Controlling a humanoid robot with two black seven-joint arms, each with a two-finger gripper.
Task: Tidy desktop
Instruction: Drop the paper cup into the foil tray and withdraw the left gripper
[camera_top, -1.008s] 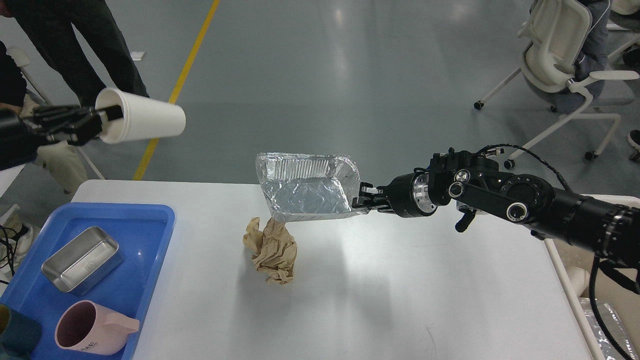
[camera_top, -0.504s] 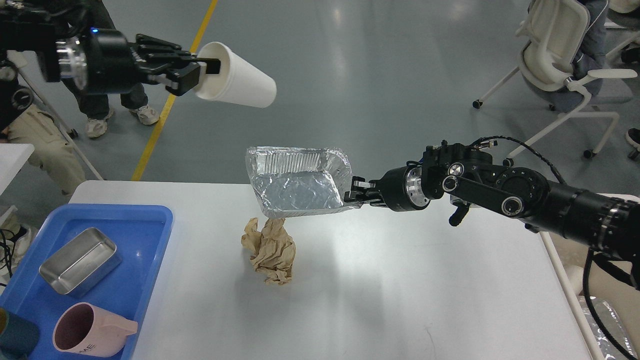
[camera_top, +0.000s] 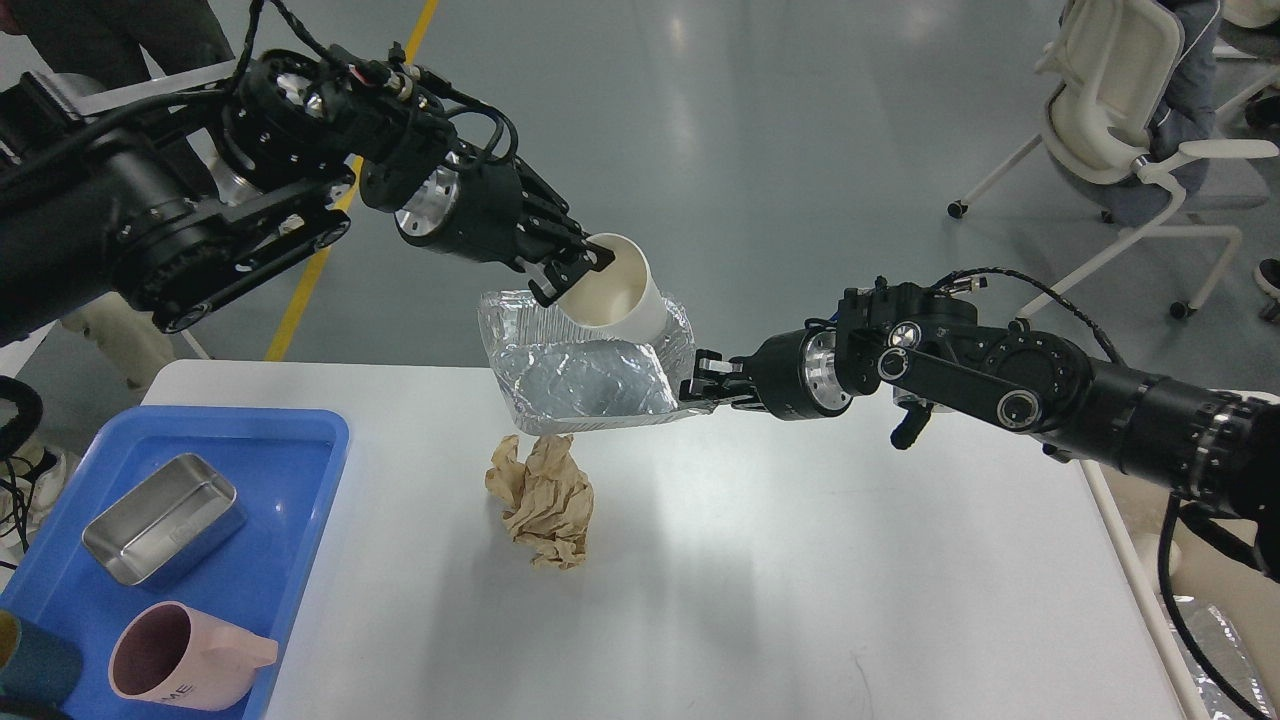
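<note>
Above the far edge of the desktop (camera_top: 760, 560), which fills the lower half of the view, the white paper cup (camera_top: 622, 295) now sits over the foil container (camera_top: 590, 372), having swung in from the 10 o'clock corner within the last second. The left gripper (camera_top: 570, 270) is clamped on the cup's rim, cup tilted mouth toward the arm. The foil container has drifted slightly left; the right gripper (camera_top: 700, 390) pinches its right rim and holds it lifted and tilted. A crumpled brown paper (camera_top: 542, 500) lies on the white surface just below the container. At 8 o'clock a blue tray (camera_top: 300, 470) carries a steel tin (camera_top: 163, 518) and a pink mug (camera_top: 180, 655). Grey floor with a yellow line (camera_top: 340, 200) stretches beyond; a white office chair (camera_top: 1110, 110) stands at 2 o'clock. Both black arms reach inward, elbows out.
</note>
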